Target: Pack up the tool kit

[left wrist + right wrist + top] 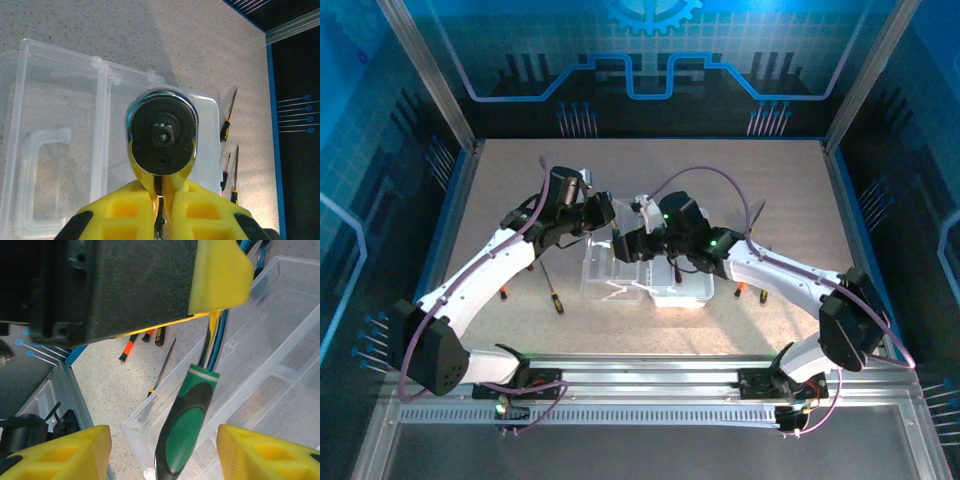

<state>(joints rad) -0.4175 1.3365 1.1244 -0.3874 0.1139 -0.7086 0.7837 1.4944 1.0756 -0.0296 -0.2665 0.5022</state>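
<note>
Clear plastic case (pixel 690 298) lies open at the centre of the worktop (pixel 175 40), both arms meeting above it. A dark-handled tool can be made out inside it.

Left tool (pixel 160 192): yellow fingers (pixel 125 210) closed almost together on the neck of a ratchet (pixel 161 132). Its chrome head with black centre stands just above the fingertips, over the case (pixel 60 100).

Right tool (pixel 165 442): fingers (pixel 75 450) wide apart, one on either side of a green-and-black handle (pixel 182 430). No contact with the handle is visible. The handle hangs below the yellow finger (pixel 220 275) of the left tool, at the case rim (pixel 280 340).

Screwdrivers (pixel 227 125) lie loose on the worktop outside the case, some on each side of it (pixel 555 300). One with an orange-red handle (pixel 127 349) shows in the right wrist view.
</note>
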